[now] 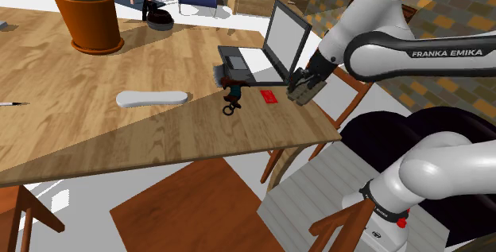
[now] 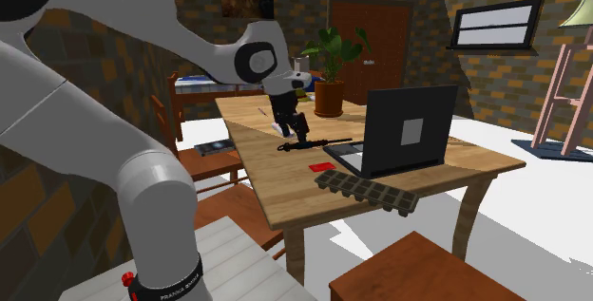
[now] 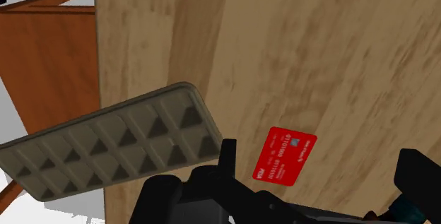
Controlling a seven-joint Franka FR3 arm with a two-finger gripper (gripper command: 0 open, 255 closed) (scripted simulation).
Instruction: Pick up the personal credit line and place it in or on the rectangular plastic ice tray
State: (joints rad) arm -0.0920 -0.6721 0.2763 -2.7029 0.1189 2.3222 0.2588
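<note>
Ahead of the gripper (image 3: 321, 159), between its parted, empty fingers (image 3: 227, 160), the red card (image 3: 285, 157) is laid flat. The ice tray (image 3: 113, 148) is set alongside.

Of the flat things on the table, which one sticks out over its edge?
The grey ice tray: one end juts past the edge of the table. The red card and the white oblong thing lie wholly on the wood.

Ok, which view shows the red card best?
Wrist view: the red card lies flat on the wooden table, printed face up and large. The shoulder and second exterior views show it as a small red patch near the laptop.
</note>
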